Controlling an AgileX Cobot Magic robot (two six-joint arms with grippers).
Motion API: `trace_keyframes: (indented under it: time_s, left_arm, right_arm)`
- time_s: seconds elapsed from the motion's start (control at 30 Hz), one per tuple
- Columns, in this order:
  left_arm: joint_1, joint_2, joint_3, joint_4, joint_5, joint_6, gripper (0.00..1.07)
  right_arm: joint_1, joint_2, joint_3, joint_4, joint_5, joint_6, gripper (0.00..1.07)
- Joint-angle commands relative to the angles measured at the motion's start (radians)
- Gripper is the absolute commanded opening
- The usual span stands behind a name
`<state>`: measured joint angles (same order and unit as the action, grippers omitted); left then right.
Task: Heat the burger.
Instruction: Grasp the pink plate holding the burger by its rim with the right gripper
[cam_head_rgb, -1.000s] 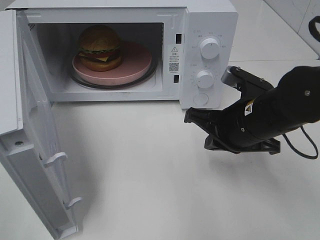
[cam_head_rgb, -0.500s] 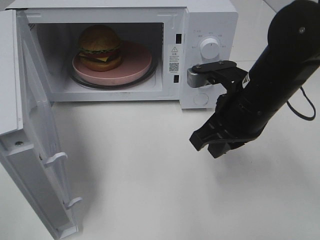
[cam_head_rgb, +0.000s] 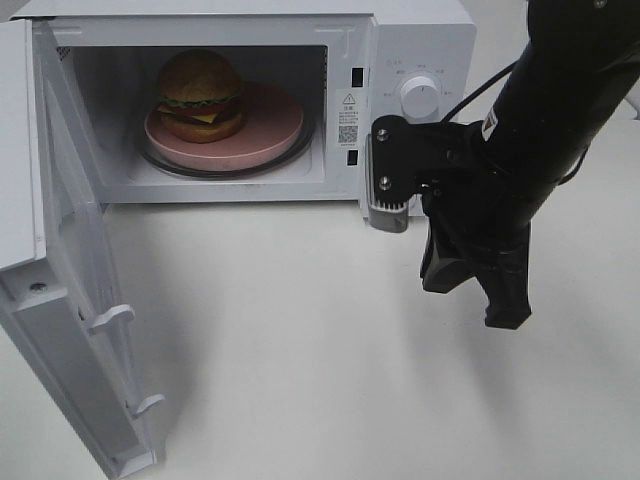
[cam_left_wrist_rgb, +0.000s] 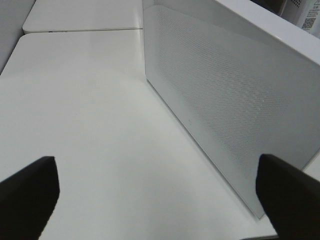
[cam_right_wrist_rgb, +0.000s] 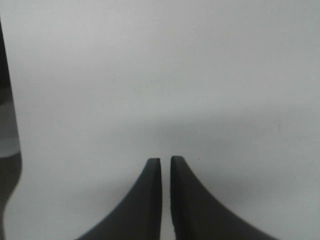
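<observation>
We see the burger (cam_head_rgb: 200, 95), its glossy brown bun over lettuce, cheese and a dark patty, sitting on the pink plate (cam_head_rgb: 270, 130) inside the open microwave (cam_head_rgb: 420, 60). Our right gripper (cam_head_rgb: 480, 290) hangs empty over the table (cam_head_rgb: 300, 350), fingers nearly touching. Our left gripper (cam_left_wrist_rgb: 155, 192) is spread wide beside what looks like the door (cam_left_wrist_rgb: 230, 100); its fingers are cut off.

Glossy-bunned burger (cam_head_rgb: 200, 94) on a matt pink plate (cam_head_rgb: 262, 135); smooth white microwave (cam_head_rgb: 420, 40).
</observation>
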<state>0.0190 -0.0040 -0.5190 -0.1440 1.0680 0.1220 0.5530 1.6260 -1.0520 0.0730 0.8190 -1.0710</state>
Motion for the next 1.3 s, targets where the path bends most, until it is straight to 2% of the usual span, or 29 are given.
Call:
trace_keyframes:
  time_s: [0.03,0.17,0.23,0.27,0.33,0.43,0.47,0.5,0.53,0.57,0.6,0.63,0.67,0.77,0.9,1.3]
  left_arm:
    - [0.002,-0.008,0.003,-0.004,0.004,0.002,1.0]
    - [0.002,-0.008,0.003,-0.004,0.004,0.002,1.0]
    - [0.002,-0.008,0.003,-0.004,0.004,0.002,1.0]
    - [0.002,-0.008,0.003,-0.004,0.004,0.002,1.0]
    - [0.002,-0.008,0.003,-0.004,0.004,0.002,1.0]
    - [0.002,-0.008,0.003,-0.004,0.004,0.002,1.0]
    - [0.002,-0.008,0.003,-0.004,0.004,0.002,1.0]
    - [0.002,-0.008,0.003,-0.004,0.004,0.002,1.0]
    - [0.002,-0.008,0.003,-0.004,0.004,0.002,1.0]
    - [0.002,-0.008,0.003,-0.004,0.004,0.002,1.0]
    - [0.002,-0.008,0.003,-0.004,0.004,0.002,1.0]
    - [0.002,-0.008,0.003,-0.004,0.004,0.002,1.0]
    - [0.002,-0.008,0.003,-0.004,0.004,0.002,1.0]
    - [0.002,-0.008,0.003,-0.004,0.004,0.002,1.0]
    - [0.002,-0.008,0.003,-0.004,0.004,0.002,1.0]
    - [0.002,-0.008,0.003,-0.004,0.004,0.002,1.0]
  right_arm:
    - [0.051,-0.01,-0.016,-0.08,-0.051,-0.066,0.1]
    - [0.094,-0.01,-0.03,-0.129,-0.112,-0.066,0.14]
    - [0.145,-0.01,-0.038,-0.183,-0.173,-0.061,0.24]
    - [0.145,-0.01,-0.038,-0.183,-0.173,-0.061,0.24]
    - [0.196,-0.01,-0.038,-0.227,-0.269,-0.049,0.42]
    - [0.207,-0.01,-0.038,-0.232,-0.294,-0.044,0.47]
    - [0.222,-0.01,-0.038,-0.237,-0.342,-0.034,0.59]
    - [0.226,-0.01,-0.038,-0.241,-0.366,-0.025,0.64]
    - [0.226,-0.01,-0.038,-0.241,-0.366,-0.025,0.64]
    - [0.235,-0.01,-0.038,-0.247,-0.405,-0.007,0.74]
    - [0.236,-0.01,-0.038,-0.25,-0.418,0.0,0.79]
    - [0.236,-0.01,-0.038,-0.25,-0.418,0.0,0.79]
    - [0.244,-0.008,-0.038,-0.263,-0.437,0.003,0.86]
    - [0.244,-0.008,-0.038,-0.277,-0.466,0.015,0.9]
    - [0.244,0.003,-0.048,-0.278,-0.476,0.019,0.89]
    - [0.24,0.171,-0.195,-0.413,-0.464,0.126,0.88]
